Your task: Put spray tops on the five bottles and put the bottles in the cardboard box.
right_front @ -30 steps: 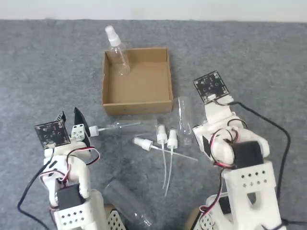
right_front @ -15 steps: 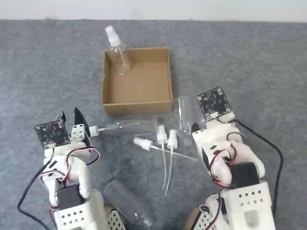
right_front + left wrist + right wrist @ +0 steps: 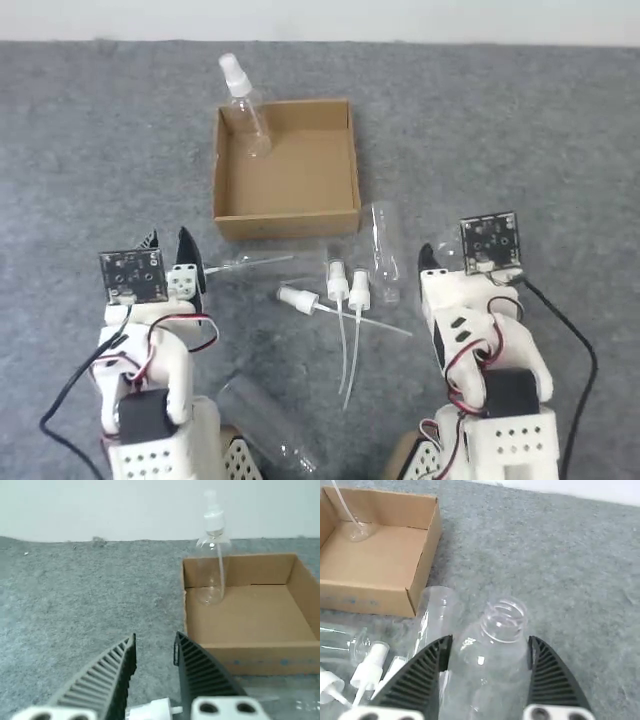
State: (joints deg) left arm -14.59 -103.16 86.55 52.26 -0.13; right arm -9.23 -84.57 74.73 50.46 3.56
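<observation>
- Right gripper (image 3: 489,641): jaws pressed against both sides of an uncapped bottle (image 3: 502,617), whose open neck points away from the wrist. I judge it is held this way so a top can be fed into the mouth.
- Left gripper (image 3: 155,639): jaws apart, nothing between them. A white spray top (image 3: 152,711) lies on the mat just under the tips, so this looks lined up for a pick.
- I cannot tell whether that top is loose or already seated on the clear bottle lying along the box front.
- Between the arms lie three loose spray tops (image 3: 337,280) with long dip tubes. An open lying bottle (image 3: 385,245) is just beside the held one, all within either arm's reach.
- A bare bottle (image 3: 265,420) lies on its side near the left arm's base.
- The cardboard box (image 3: 285,218) sits beyond both grippers. A finished bottle (image 3: 243,100) stands in its far corner with its top on, so I count one of five done.
</observation>
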